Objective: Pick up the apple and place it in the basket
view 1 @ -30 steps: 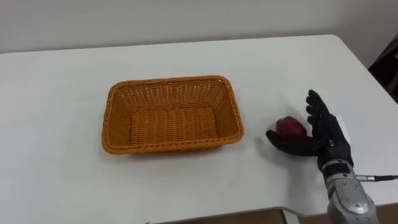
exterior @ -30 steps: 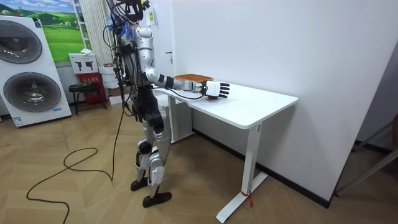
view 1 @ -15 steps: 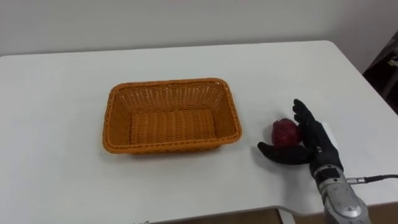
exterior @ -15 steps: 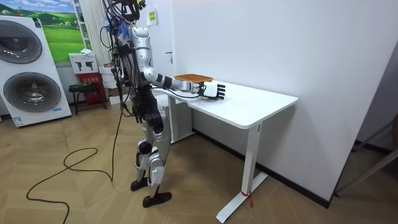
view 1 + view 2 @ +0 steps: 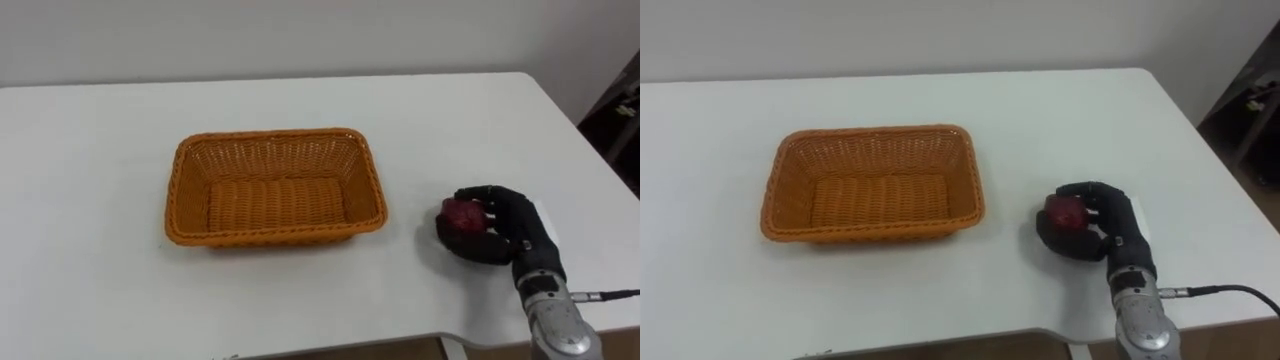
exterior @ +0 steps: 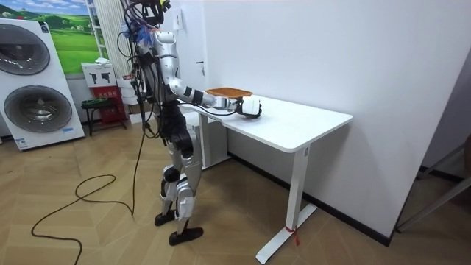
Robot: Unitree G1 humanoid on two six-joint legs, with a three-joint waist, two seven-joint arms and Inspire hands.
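Note:
A dark red apple [image 5: 462, 215] [image 5: 1064, 212] rests on the white table [image 5: 90, 130], to the right of the basket. My right hand [image 5: 500, 230] [image 5: 1102, 228] has its black fingers and thumb curled round the apple, still down at table level. An empty orange wicker basket [image 5: 186, 226] [image 5: 783, 219] stands at the table's middle, its right rim a short way left of the apple. In the room view I stand at the table's end with my right arm reaching over the tabletop to the hand [image 6: 250, 107], beside the basket [image 6: 228, 92].
The table's front edge [image 5: 330, 345] runs close below the hand and its right edge [image 5: 585, 135] lies just beyond it. Washing machines [image 6: 40, 81] and a small stool [image 6: 96, 110] stand behind me along the room view's left.
My right hand's fingers, spread open beside the apple before, have curled shut round it. The camera view has shifted slightly.

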